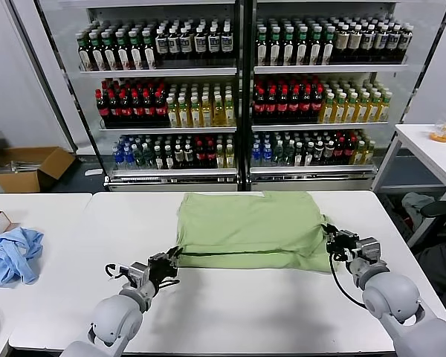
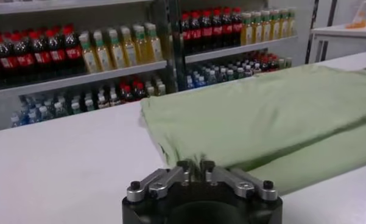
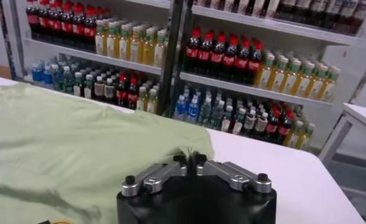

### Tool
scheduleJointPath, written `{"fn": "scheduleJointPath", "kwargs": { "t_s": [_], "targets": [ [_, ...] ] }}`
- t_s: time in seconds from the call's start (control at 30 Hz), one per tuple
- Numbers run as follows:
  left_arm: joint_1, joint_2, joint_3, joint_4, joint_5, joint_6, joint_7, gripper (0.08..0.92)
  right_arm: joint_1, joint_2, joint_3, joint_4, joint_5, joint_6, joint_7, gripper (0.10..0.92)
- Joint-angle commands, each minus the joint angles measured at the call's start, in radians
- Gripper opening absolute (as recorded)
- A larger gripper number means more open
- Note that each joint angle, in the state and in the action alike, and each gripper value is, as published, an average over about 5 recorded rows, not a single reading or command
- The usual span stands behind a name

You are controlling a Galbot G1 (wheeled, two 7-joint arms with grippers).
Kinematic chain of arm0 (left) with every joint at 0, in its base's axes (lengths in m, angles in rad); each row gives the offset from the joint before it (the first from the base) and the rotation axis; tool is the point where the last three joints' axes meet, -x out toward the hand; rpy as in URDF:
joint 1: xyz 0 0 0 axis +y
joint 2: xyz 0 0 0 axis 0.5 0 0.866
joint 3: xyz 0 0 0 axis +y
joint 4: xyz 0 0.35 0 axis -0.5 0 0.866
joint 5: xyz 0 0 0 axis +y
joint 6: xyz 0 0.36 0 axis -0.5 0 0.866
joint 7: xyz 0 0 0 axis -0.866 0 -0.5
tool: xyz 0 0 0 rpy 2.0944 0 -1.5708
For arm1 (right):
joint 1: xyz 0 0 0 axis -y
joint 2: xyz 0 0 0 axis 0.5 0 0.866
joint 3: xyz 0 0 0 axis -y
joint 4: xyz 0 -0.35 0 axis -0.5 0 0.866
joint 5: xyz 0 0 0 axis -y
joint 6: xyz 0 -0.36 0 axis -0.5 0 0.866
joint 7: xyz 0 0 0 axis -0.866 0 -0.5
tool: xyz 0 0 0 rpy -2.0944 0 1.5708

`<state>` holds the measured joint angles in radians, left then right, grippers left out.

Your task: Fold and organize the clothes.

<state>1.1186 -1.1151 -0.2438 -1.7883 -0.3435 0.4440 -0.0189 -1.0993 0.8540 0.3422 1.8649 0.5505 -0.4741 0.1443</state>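
The left gripper [image 1: 169, 259] and right gripper [image 1: 331, 239] sit at the shirt's [image 1: 249, 227] 2 near corners, fingertips partly open and still opening, neither pinching the hem. The green shirt lies folded on the white table [image 1: 230, 312]. Thin grips may slip, letting the fold sag or skew. Drink shelves [image 1: 238, 97] stand beyond.
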Motion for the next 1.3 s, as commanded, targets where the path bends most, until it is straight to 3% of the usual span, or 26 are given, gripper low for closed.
{"fn": "scheduleJointPath", "kwargs": {
  "t_s": [0.03,0.47,0.6,0.73,0.9,1.3],
  "targets": [
    [-0.009,-0.004,0.001,0.012,0.003,0.002,-0.003,0.391,-0.088,0.011,0.056,0.042,-0.023,-0.005,0.011,0.447],
    [0.090,-0.024,-0.060,-0.033,-0.001,-0.021,-0.042,0.760,-0.159,0.042,0.106,0.017,0.147,-0.105,0.088,0.794],
    [0.105,-0.039,-0.062,-0.046,-0.001,-0.018,-0.046,0.816,-0.148,0.052,0.078,-0.007,0.167,-0.105,0.095,0.820],
    [0.087,-0.049,-0.050,-0.013,-0.008,-0.002,-0.045,0.822,-0.137,0.056,0.050,-0.021,0.187,-0.104,0.102,0.817],
    [0.058,-0.059,-0.031,0.026,-0.026,0.031,-0.059,0.742,-0.134,0.057,0.031,-0.020,0.204,-0.104,0.107,0.724],
    [0.059,-0.054,-0.026,0.021,-0.091,0.053,-0.037,0.395,-0.135,0.025,0.023,-0.013,0.229,-0.100,0.097,0.377]
  ]
}}
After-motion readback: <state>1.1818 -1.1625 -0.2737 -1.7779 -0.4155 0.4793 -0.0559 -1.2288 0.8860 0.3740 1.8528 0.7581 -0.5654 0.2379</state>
